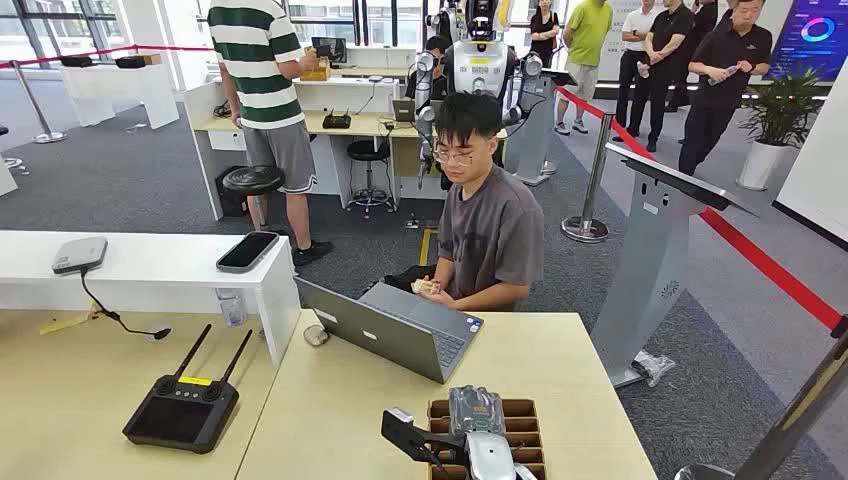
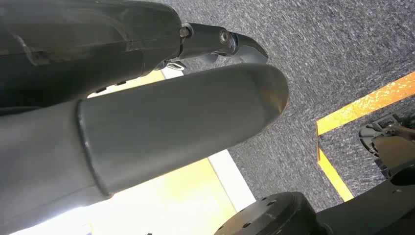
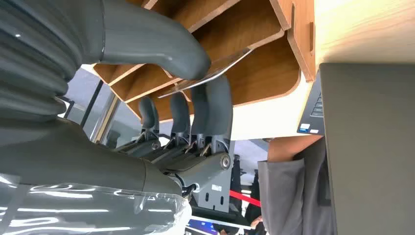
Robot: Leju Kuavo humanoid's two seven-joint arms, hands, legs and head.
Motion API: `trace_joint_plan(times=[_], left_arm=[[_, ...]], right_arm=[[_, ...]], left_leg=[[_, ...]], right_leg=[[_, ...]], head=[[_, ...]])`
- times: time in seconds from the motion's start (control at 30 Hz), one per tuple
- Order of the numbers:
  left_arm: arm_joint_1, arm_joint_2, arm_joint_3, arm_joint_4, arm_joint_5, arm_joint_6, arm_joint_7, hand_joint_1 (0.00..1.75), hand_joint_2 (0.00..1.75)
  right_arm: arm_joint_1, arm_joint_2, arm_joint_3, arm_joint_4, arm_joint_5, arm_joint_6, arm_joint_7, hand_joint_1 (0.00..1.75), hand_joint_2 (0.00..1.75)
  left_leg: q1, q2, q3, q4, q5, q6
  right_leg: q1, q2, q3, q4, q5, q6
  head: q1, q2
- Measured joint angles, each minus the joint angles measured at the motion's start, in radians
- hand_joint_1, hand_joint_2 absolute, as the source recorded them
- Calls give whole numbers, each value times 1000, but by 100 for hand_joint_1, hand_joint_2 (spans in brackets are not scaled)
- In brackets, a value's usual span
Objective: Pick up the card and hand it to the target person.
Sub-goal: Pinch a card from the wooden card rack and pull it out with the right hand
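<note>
Right robot hand [image 3: 195, 93] over the slotted wooden card box [image 3: 274, 63], thumb and finger pinching a card [image 3: 215, 73].

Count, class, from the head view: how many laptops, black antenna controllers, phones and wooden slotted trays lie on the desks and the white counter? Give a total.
Laptop: 1
Black antenna controller: 1
Phone: 1
Wooden slotted tray: 1
Total: 4

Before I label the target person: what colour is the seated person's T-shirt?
Grey-brown T-shirt, clearest in the head view.
</note>
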Motion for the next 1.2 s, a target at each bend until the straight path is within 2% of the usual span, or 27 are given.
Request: trace_joint_plan(times=[0.13,0.77,0.97,1.2], left_arm=[[0,0,0,0,0,0,0,0,0],[2,0,0,0,-1,0,-19,0,0],[24,2,0,0,2,8,-75,0,0],[44,4,0,0,3,11,-85,0,0]], right_arm=[[0,0,0,0,4,-6,-3,139,175],[1,0,0,-2,16,-51,-27,145,175],[-1,-1,0,-57,13,-79,-43,145,175],[-3,-9,0,-124,12,-79,-43,145,175]], left_leg=[[0,0,0,0,0,0],[0,0,0,0,0,0],[0,0,0,0,0,0],[0,0,0,0,0,0]], right_leg=[[0,0,0,0,0,0],[0,0,0,0,0,0],[0,0,0,0,0,0],[0,0,0,0,0,0]], head=[[0,0],[0,0],[0,0],[0,0]])
